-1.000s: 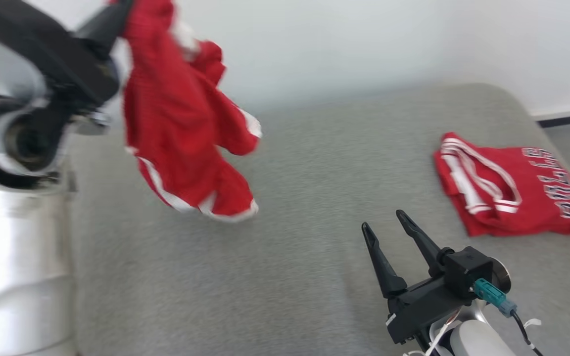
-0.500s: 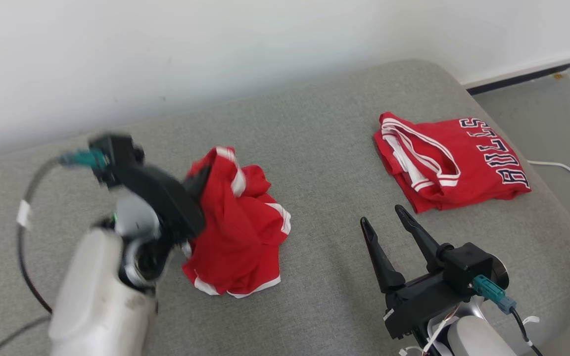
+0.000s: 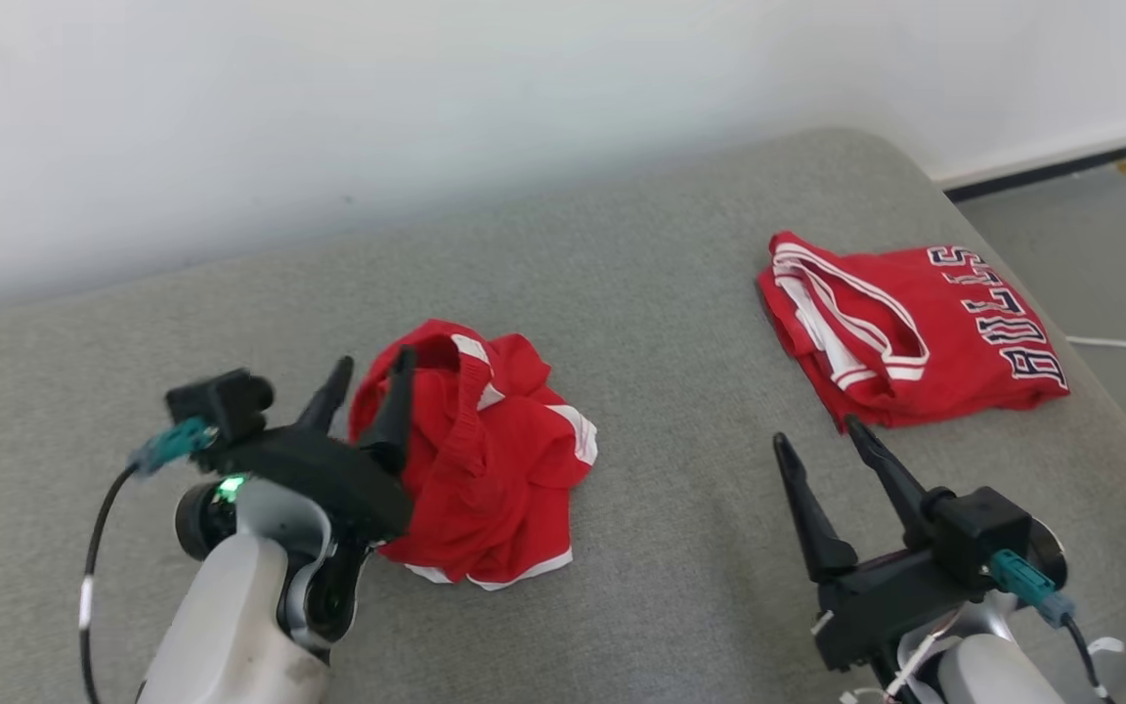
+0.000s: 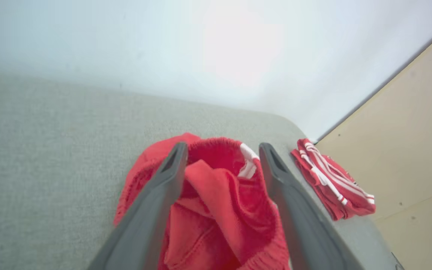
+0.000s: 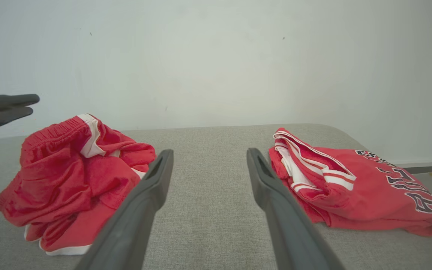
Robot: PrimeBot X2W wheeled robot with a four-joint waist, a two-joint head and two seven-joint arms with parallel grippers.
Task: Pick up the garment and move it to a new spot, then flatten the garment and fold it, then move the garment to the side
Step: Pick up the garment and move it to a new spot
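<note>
Head view: left hand (image 3: 374, 360) released, fingers astride crumpled red shorts (image 3: 495, 469), apparently not pinching; right hand (image 3: 814, 432) spread, empty, beside folded Bulls jersey (image 3: 925, 332) at grey cushion's (image 3: 641, 293) right edge.

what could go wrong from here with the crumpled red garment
Cloth of the crumpled garment bulges between the open fingers of the left gripper; it may snag and drag as the arm pulls away. The folded jersey lies close to the right gripper, near the cushion edge; flattening sweeps could disturb it.

Garment (image 3: 495, 469) lies on the cushion (image 3: 671, 323), well left of the jersey (image 3: 915, 342)
</note>
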